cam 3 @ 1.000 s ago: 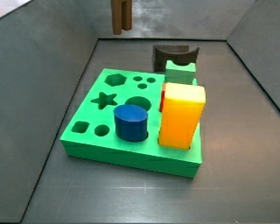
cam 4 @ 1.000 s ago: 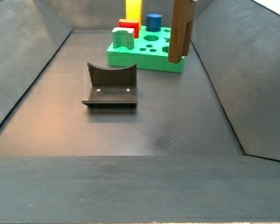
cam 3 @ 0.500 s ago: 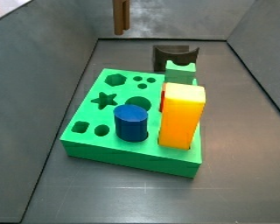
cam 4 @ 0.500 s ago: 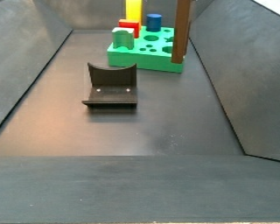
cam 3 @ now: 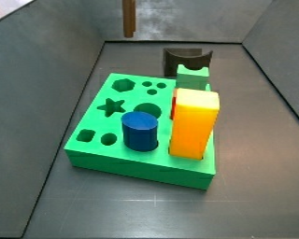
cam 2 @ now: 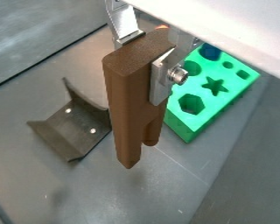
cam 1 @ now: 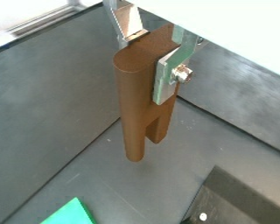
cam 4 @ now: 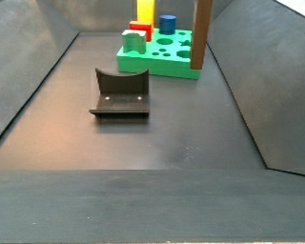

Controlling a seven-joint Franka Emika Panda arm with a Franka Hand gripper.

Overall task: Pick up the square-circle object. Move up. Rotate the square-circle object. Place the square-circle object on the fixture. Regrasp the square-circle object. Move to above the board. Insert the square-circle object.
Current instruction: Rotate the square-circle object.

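We see a dark grey floor (cam 4: 168,143) walled in by sloping grey panels. Two things rest directly on it. The board (cam 3: 115,140) lies flat in both side views, a bright-green slab with star, round and hexagon holes in its top. The fixture (cam 4: 119,93) sits near the board but apart from it, its base plate flat on the floor and its notched back standing upright. The claw (cam 2: 145,54) hangs well above the floor, clamped on the square-circle object (cam 2: 133,105), which touches nothing below.
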